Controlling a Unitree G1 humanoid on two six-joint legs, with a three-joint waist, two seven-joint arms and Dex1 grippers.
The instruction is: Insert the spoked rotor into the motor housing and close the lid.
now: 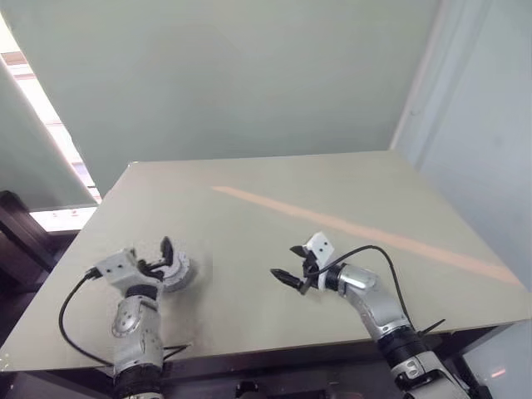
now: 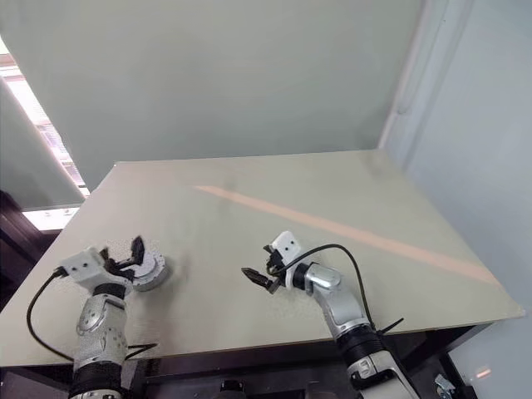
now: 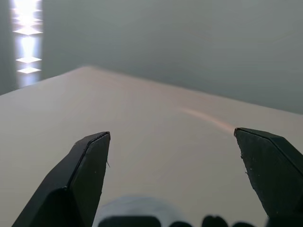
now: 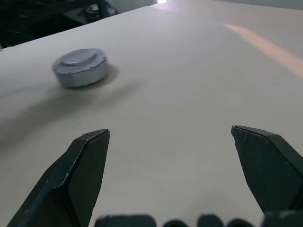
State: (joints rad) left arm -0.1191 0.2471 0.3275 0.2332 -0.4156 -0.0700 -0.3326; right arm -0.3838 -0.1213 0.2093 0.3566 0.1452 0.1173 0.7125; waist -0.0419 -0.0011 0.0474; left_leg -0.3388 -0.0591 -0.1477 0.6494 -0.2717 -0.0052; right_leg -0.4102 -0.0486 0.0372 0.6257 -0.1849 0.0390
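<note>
Head views put the closed motor housing (image 1: 173,273) on the table (image 1: 274,199) just beside your left hand (image 1: 165,259), which stands wide open and empty; your right hand (image 1: 293,264) is well apart, equally spread. Left wrist view: nothing between your fingers. Right wrist view: lid (image 4: 78,58) looks seated flat. Lift clear without nudging it.

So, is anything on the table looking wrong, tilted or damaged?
Nothing stands out. The motor housing sits flat on the table with its lid shut level, no gap showing. The left pincer is open right by it, and the right pincer is open, apart.
</note>
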